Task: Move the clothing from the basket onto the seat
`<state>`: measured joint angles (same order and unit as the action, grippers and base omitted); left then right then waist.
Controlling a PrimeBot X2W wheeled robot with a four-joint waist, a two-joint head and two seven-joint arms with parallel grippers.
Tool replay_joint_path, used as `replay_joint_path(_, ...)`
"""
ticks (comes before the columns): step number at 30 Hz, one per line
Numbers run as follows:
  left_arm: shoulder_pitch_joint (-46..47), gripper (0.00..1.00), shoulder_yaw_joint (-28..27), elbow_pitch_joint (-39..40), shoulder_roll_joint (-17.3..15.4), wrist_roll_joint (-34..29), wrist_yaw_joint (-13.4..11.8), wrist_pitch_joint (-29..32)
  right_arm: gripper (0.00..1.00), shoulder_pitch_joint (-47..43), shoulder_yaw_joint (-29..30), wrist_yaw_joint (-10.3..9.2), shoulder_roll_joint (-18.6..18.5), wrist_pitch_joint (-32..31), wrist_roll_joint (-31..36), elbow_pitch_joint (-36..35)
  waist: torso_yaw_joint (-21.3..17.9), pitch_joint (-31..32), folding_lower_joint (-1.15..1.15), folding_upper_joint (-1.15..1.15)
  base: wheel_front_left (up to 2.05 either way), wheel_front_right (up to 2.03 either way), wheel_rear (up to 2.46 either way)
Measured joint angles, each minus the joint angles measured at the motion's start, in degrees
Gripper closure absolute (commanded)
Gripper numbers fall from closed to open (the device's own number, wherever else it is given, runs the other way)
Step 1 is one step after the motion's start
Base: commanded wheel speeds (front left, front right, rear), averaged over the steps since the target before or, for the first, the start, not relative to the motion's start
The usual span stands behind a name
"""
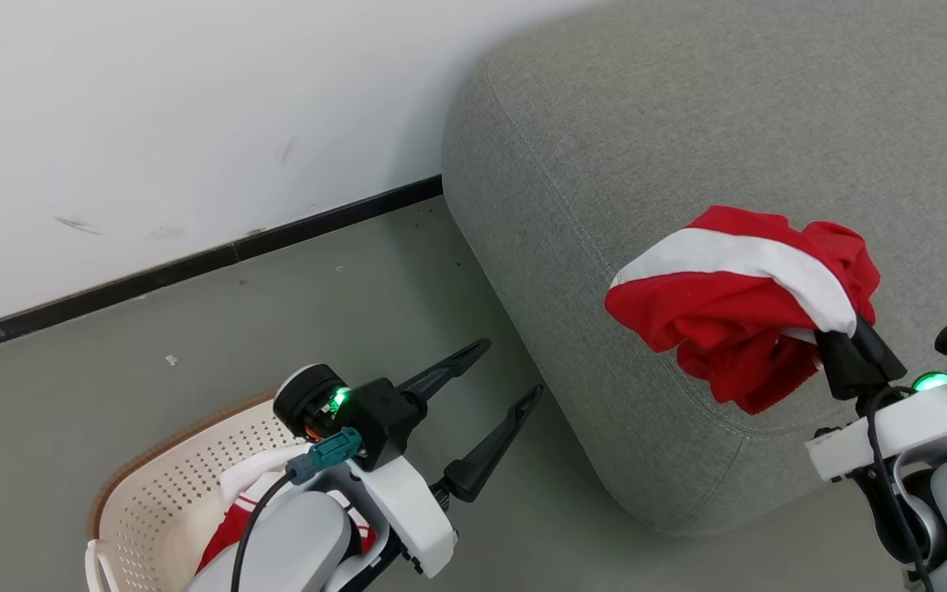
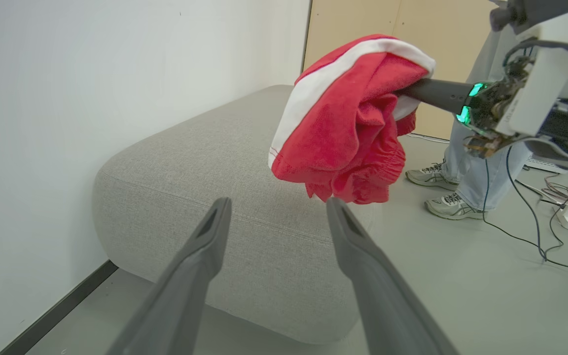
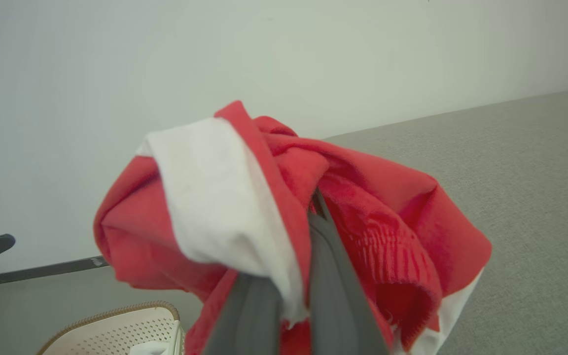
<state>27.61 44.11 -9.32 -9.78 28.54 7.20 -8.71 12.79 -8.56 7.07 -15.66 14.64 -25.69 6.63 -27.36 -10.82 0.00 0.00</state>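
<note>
The right hand (image 1: 845, 335) is clamped tight on a bunched red garment (image 1: 720, 304), holding it over the near corner of the seat (image 1: 687, 123), apparently to drop it clear of the edge. The left hand (image 1: 513, 364) hangs wide open and empty beside the basket (image 1: 161, 477), where more red clothing (image 1: 219, 538) lies, probably poised for the next pick.
</note>
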Motion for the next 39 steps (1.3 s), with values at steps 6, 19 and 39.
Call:
replay_joint_path(6,0.1,0.0,0.1,0.2,-0.7,-0.2,0.0,0.1,1.0,2.1,-0.4,0.0,-0.7,0.0,0.0,0.6,0.1,-0.7,0.0,0.0,0.0,0.0,0.0)
replay_joint_path(19,1.4,0.0,0.2,1.5,-1.7,-0.9,0.0,1.5,1.0,6.6,0.7,0.0,-3.2,0.0,-1.6,4.2,0.9,-3.9,0.0,0.0,0.0,0.0,0.0)
replay_joint_path(39,2.9,0.0,0.6,4.0,-4.0,-3.0,-0.4,4.0,1.0,18.4,5.6,0.0,-7.9,0.0,-3.8,10.8,2.8,-11.4,0.0,0.0,0.0,0.0,0.0)
